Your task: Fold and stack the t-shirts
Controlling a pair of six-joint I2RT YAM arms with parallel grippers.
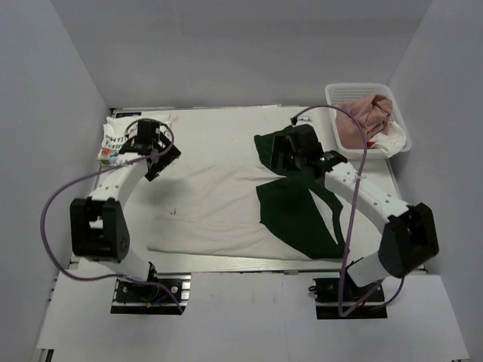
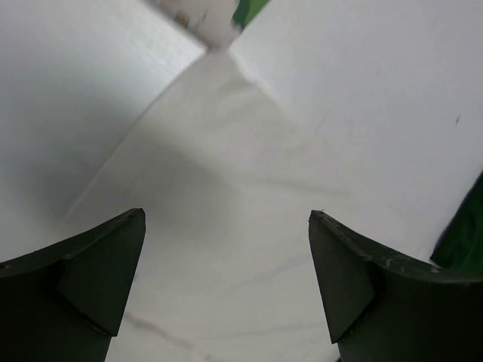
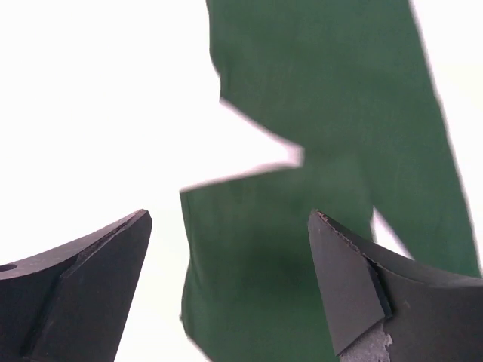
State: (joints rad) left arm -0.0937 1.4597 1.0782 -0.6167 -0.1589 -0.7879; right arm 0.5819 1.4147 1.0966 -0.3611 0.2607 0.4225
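Note:
A white t-shirt (image 1: 211, 204) with dark green sleeves (image 1: 298, 215) lies spread flat across the middle of the table. My left gripper (image 1: 160, 157) is open and empty just above the shirt's back left corner; white cloth (image 2: 226, 151) fills the space between its fingers (image 2: 98, 264). My right gripper (image 1: 285, 154) is open and empty above a green sleeve (image 3: 302, 113) at the shirt's right end. A folded white shirt with black lettering and colourful figures (image 1: 112, 139) lies at the back left, and its edge shows in the left wrist view (image 2: 215, 19).
A white lattice basket (image 1: 337, 92) stands at the back right. It holds a dusty pink shirt (image 1: 366, 113) and a white shirt with red (image 1: 389, 143). Grey walls close in the table on the left, back and right.

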